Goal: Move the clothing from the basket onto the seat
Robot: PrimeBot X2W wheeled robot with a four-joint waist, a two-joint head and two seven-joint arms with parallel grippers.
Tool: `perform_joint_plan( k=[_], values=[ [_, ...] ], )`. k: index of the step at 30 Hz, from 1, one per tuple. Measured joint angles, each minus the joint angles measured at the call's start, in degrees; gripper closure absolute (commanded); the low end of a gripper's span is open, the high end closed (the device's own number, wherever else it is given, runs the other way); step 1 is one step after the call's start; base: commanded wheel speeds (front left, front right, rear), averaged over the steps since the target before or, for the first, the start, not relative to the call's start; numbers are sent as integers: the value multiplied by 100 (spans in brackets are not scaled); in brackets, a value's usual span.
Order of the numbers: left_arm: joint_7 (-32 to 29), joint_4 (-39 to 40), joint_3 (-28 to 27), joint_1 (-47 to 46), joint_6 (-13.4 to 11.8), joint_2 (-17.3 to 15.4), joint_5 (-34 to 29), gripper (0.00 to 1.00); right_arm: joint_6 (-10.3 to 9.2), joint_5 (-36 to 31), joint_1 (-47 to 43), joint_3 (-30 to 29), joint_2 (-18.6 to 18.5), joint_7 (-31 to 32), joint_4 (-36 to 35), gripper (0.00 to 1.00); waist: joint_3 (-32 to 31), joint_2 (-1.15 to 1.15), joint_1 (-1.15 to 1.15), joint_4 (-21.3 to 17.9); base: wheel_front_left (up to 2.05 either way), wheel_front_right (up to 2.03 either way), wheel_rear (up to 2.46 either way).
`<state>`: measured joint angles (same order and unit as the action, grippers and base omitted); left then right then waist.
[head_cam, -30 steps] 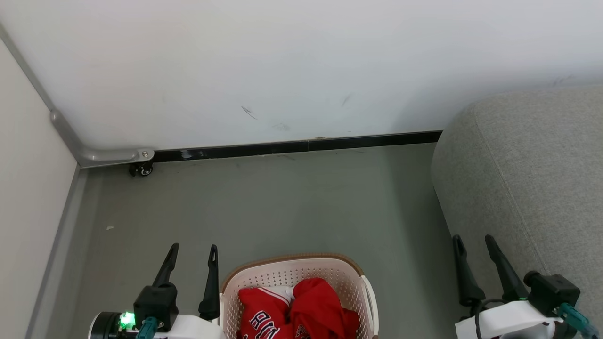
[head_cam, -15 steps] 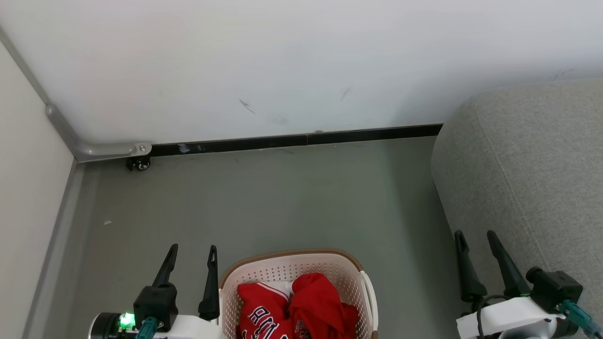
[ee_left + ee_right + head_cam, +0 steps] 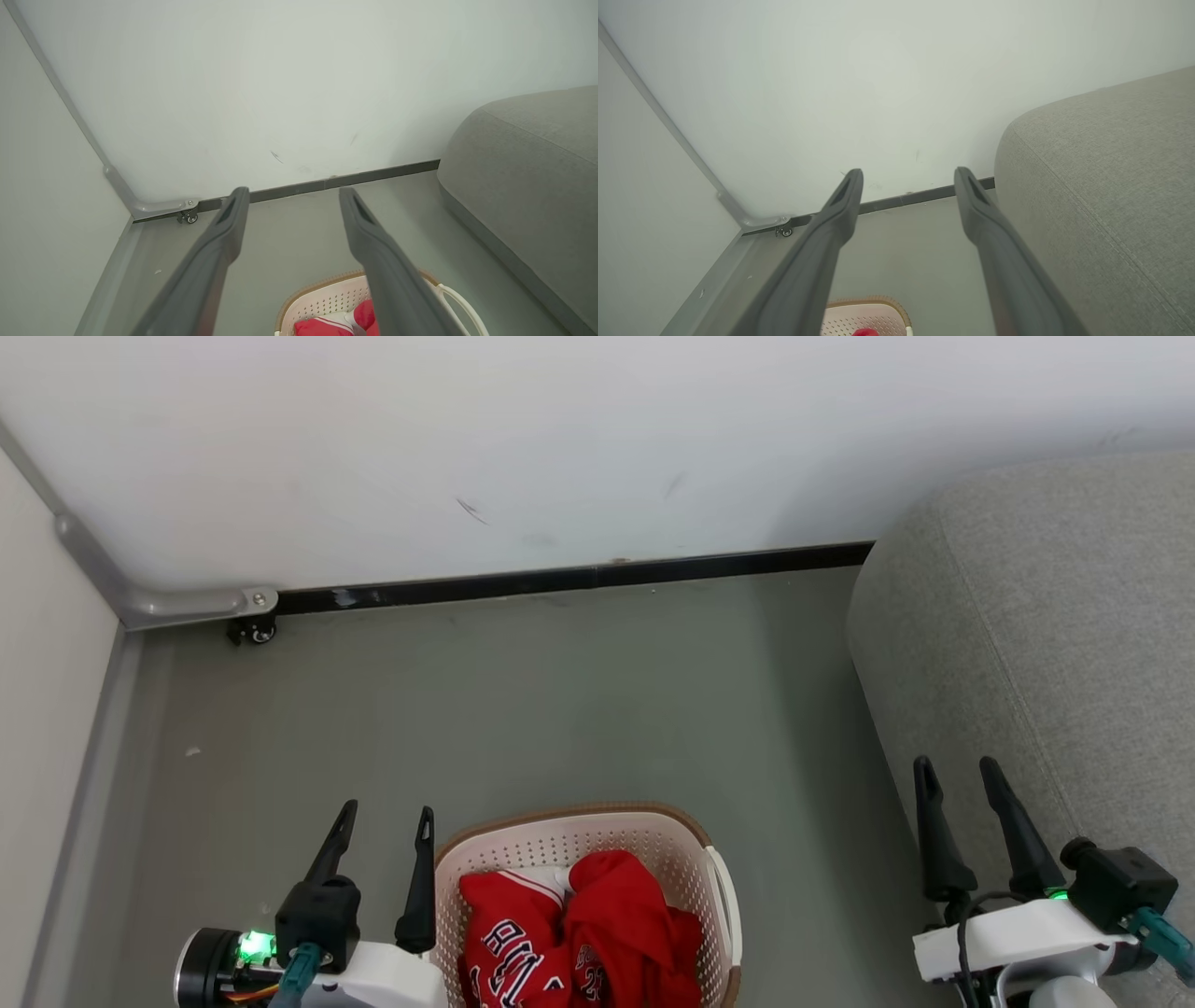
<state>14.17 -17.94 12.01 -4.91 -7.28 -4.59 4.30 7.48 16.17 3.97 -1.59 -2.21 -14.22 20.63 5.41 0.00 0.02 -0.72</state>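
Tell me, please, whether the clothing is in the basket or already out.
In: the red clothing lies bunched inside the basket.

The left hand (image 3: 293, 192), its two dark fingers spread wide with nothing between them, hangs above a grey floor (image 3: 289, 247). At the bottom edge, red and white clothing (image 3: 327, 326) lies in the cream basket (image 3: 322, 301). The grey seat (image 3: 528, 177) stands at right, against a white wall (image 3: 280, 93).

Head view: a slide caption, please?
Open left gripper and right gripper flank cream perforated basket of red jerseys beside grey woven seat.
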Motion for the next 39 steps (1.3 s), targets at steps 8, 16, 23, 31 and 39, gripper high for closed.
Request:
perform_joint_plan(
  k=[8, 16, 23, 31, 39],
  values=[
    [0, -293, 171, -170, 76, -30, -165, 0, 0, -10, 99, -75, 0, -7, -176, 0, 275, 0, 0, -99, 0, 0, 0],
    [1, -606, 307, -448, 183, -44, -249, 0, 0, -9, 216, -158, -1, -7, -372, 0, 606, 0, 0, -213, 0, 0, 0],
    [2, -1023, 412, -643, 337, -99, -332, 0, 0, -4, 392, -127, -2, -7, -573, 0, 915, 0, 0, -320, 0, 0, 0],
    [3, -1418, 512, -816, 434, -156, -414, 0, 0, 1, 610, -100, -4, -9, -776, 0, 1296, 0, -1, -455, 0, 0, 0],
    [3, -1752, 570, -1083, 530, -176, -453, 0, 0, 2, 912, -102, -8, -18, -981, 0, 1741, 0, -1, -578, 0, 0, 0]
  ],
)
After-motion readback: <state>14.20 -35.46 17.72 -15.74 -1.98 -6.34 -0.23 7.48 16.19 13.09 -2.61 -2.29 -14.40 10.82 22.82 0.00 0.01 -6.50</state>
